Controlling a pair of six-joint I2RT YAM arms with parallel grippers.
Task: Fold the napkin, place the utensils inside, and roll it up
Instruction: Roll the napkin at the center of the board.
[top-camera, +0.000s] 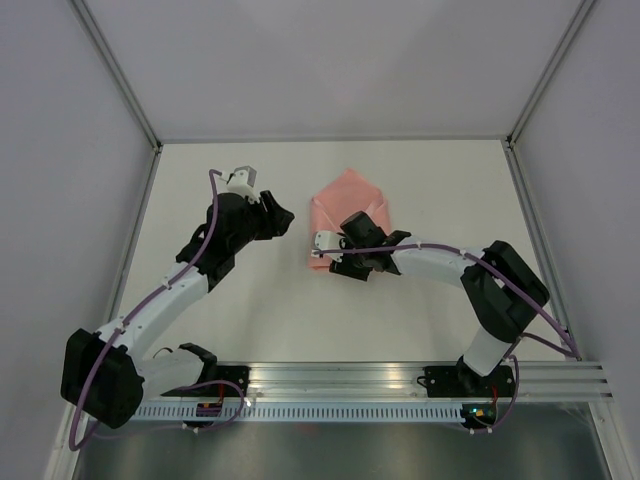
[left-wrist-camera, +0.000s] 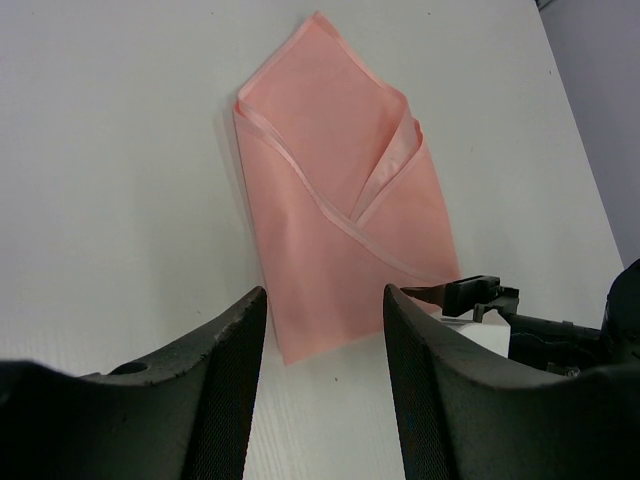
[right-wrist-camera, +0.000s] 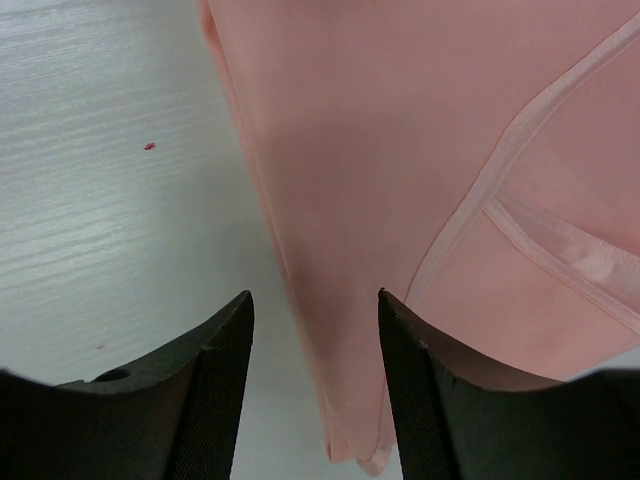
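Note:
The pale pink napkin (top-camera: 350, 212) lies folded on the white table, with overlapping flaps and a point at its far end. It also shows in the left wrist view (left-wrist-camera: 330, 200) and the right wrist view (right-wrist-camera: 400, 150). My right gripper (top-camera: 338, 258) is open and hovers over the napkin's near left part; the napkin's near edge runs between its jaws (right-wrist-camera: 315, 300). My left gripper (top-camera: 284, 220) is open and empty, just left of the napkin, and the napkin's near corner shows beyond its jaws (left-wrist-camera: 325, 300). No utensils are in view.
The right arm's wrist (left-wrist-camera: 560, 335) shows at the right of the left wrist view, close to the napkin's near right edge. Grey walls with metal posts (top-camera: 155, 145) enclose the table on three sides. A rail (top-camera: 400, 375) carries the arm bases at the near edge.

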